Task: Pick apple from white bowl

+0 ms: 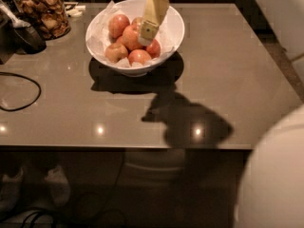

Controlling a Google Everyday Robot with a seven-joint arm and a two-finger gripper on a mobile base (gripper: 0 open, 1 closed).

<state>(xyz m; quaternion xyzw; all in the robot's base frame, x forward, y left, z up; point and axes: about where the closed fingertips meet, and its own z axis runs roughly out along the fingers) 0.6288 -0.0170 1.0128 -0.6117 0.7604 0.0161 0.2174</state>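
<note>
One white bowl [171, 30], wide and glossy, lined with crumpled white paper, stands on the far part of a grey-brown table [228, 70], left of centre.

Contents: a pile of red-and-yellow apples. The apple [129, 37] (the largest, red with an orange blush) sits in the middle of the pile. Smaller ones lie around it: one behind it to the left [118, 24], one at the front left [115, 52], one at the front [139, 57] and one to the right [154, 48].

One gripper [147, 32], pale yellow, comes down at a slant from the top edge over the bowl's back rim. Its tip is inside the bowl, at the upper right side of the apple. Whether it touches the fruit cannot be told, but it is spread open.

One glass jar [42, 13] of brown snacks stands at the far left corner, well apart from the bowl.

One black cable [21, 91] loops on the table's left edge.

One dark shadow of the arm [190, 122] falls on the tabletop, in front of the bowl.

One white rounded robot part [275, 184] fills the lower right corner.
</note>
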